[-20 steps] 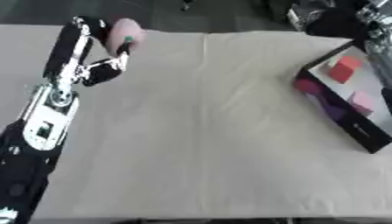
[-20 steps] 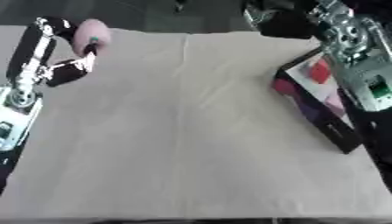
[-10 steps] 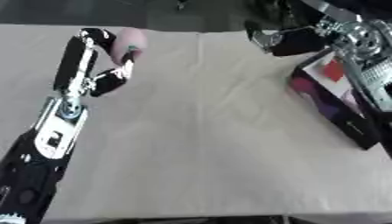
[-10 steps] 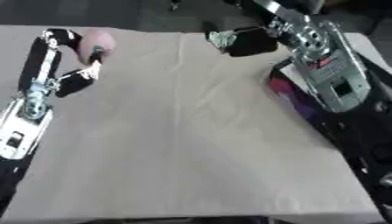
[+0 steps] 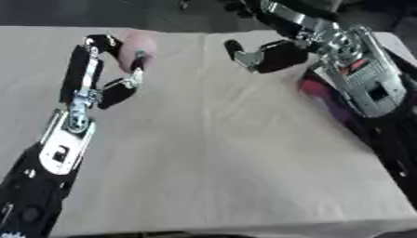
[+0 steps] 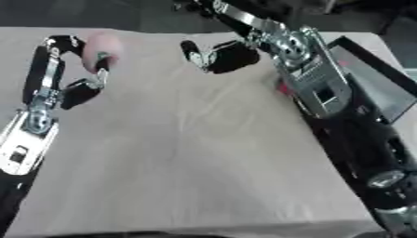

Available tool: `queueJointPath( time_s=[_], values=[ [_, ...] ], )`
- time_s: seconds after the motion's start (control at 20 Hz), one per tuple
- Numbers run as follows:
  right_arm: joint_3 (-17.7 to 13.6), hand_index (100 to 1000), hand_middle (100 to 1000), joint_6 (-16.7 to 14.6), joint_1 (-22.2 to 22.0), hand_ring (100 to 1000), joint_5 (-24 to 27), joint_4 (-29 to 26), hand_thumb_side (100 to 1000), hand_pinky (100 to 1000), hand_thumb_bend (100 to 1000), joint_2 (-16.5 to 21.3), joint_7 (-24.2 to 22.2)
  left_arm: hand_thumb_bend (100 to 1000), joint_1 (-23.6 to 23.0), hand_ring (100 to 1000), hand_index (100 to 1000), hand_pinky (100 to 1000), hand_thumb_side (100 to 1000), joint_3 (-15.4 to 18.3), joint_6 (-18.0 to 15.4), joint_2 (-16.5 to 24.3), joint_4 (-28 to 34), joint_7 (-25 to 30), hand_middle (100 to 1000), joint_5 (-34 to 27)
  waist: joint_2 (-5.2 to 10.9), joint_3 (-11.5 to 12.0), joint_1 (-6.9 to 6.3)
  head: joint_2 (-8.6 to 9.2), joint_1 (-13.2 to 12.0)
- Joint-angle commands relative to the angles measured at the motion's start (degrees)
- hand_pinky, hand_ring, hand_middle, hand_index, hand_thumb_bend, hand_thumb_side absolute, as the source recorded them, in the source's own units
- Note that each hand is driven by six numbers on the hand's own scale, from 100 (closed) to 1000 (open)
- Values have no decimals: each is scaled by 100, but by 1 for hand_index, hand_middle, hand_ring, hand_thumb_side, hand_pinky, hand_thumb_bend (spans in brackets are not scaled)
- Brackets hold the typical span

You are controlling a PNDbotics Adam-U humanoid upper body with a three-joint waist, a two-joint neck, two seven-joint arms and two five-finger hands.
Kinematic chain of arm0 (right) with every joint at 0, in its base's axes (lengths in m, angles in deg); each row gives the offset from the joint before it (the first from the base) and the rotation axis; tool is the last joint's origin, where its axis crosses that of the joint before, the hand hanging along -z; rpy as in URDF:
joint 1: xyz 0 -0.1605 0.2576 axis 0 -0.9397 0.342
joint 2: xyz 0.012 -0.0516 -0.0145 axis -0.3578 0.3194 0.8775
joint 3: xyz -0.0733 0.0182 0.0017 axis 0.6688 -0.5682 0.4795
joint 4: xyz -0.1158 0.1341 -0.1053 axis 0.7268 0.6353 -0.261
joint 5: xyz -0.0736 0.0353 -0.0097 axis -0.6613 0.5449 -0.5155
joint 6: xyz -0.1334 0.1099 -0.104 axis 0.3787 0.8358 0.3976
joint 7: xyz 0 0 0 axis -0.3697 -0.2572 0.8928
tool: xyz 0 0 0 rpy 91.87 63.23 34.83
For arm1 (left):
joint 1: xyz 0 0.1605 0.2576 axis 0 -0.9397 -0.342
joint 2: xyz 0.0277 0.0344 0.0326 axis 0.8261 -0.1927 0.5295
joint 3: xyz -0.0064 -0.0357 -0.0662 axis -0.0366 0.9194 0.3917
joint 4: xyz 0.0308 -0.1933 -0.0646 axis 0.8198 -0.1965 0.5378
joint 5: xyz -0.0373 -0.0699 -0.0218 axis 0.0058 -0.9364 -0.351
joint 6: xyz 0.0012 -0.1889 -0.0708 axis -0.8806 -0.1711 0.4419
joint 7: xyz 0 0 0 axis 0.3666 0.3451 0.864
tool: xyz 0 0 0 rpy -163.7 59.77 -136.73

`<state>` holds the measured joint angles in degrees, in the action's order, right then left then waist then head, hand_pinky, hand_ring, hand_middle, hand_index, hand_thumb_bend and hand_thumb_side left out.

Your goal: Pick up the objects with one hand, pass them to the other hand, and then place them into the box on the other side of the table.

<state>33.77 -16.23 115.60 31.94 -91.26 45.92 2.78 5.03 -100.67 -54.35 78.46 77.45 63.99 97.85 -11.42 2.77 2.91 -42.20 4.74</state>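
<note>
Pink ball [image 5: 135, 42] is sitting high in the left hand [image 5: 114, 69], whose fingers [image 5: 138, 65] are curling round it above the cloth-covered tabletop [image 5: 211, 153], while the right hand [image 5: 265, 56] is hanging near with fingers spread and nothing in them. The hands are apart with the handover not yet made, so I'm judging a release before the right hand is closing would be dropping the ball, leaving it rolling well short of the box [image 6: 371, 81] at the right edge.
</note>
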Motion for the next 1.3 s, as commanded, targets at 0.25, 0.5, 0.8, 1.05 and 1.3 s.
queueJointPath(
  time_s=[0.25,0.5,0.8,1.05,1.3],
  values=[
    [169,980,1000,-149,319,1000,-188,196,140,1000,100,-204,-217,100,96,453,469,677,137,-126,-199,-48,188,80,348,8,136,-11,-4,-30,50],
    [277,984,1000,-235,470,1000,-290,422,136,1000,100,-383,-298,100,127,454,470,676,134,-225,-313,-79,221,160,349,-1,134,-9,4,-49,70],
    [372,987,1000,-321,624,1000,-432,677,156,1000,100,-591,-345,100,174,457,472,675,117,-324,-477,-118,217,227,353,105,123,20,9,-39,98],
    [415,989,1000,-404,672,1000,-545,940,176,1000,100,-709,-394,100,218,459,473,673,112,-395,-610,-157,229,229,355,209,115,39,15,-31,129],
    [422,989,1000,-472,677,1000,-620,1123,194,1000,100,-765,-412,100,248,462,475,671,100,-450,-733,-182,302,181,359,302,106,45,15,-20,160]
  ],
)
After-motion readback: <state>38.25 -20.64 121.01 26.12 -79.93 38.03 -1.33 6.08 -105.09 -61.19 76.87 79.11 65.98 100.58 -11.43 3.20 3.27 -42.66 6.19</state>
